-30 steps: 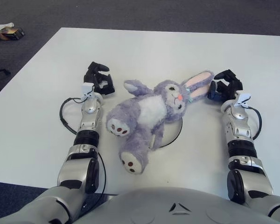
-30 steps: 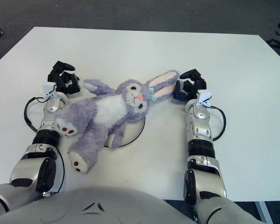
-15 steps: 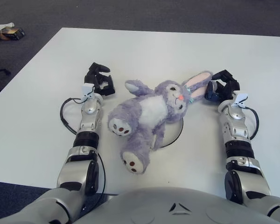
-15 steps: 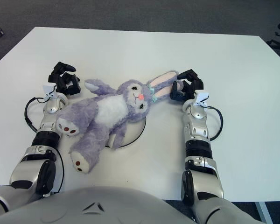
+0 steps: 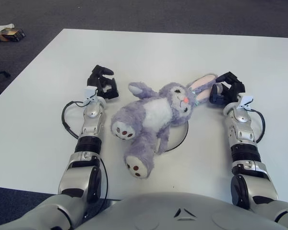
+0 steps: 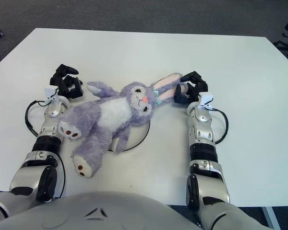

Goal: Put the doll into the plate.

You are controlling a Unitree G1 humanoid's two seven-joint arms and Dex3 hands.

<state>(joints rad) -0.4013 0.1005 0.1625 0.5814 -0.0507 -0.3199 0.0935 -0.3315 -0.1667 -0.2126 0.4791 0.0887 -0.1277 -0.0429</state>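
Left of the doll [image 5: 156,115], left hand [image 5: 102,82] curled, empty. Right hand [image 5: 227,88] loosely curled at the ear tips, grip unclear. Best pushed inward from both flanks.

Under the doll, plate [image 6: 140,137]: thin white disc, mostly covered. Plush lavender fur, floppy, yielding.

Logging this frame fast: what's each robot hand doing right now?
Left robot hand: curled, holding nothing, beside the plush bunny.
Right robot hand: at the bunny's ear, grip cannot be told.
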